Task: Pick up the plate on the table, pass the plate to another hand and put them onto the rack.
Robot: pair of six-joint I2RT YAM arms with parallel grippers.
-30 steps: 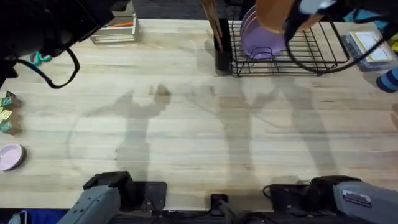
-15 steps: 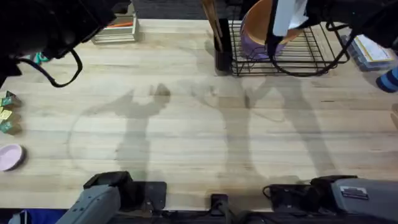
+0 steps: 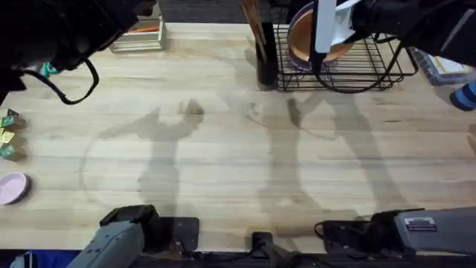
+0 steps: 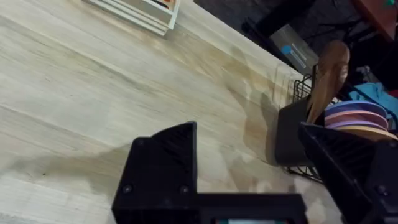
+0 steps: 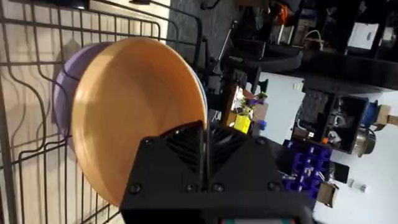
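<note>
The orange-tan plate (image 3: 306,39) stands on edge in the black wire rack (image 3: 372,71) at the table's (image 3: 223,149) far right, just in front of a lavender plate (image 3: 297,16). My right gripper (image 3: 321,46) is shut on the plate's rim. In the right wrist view the plate (image 5: 134,112) leans against the lavender plate (image 5: 62,102) between the rack's wires (image 5: 25,155), with the gripper (image 5: 204,140) clamped on its edge. My left gripper (image 4: 247,130) hangs open above bare table, holding nothing; the left arm (image 3: 52,30) is raised at the far left.
A black utensil holder (image 3: 265,63) with wooden utensils stands at the rack's left end. A small light box with orange items in it stands at the back left. A small pink dish (image 3: 11,186) and small green items (image 3: 7,134) sit at the left edge. Boxes (image 3: 446,63) lie right of the rack.
The right arm has lowered the orange plate from above the rack down into it, against the lavender plate. The left arm has stayed where it was.
</note>
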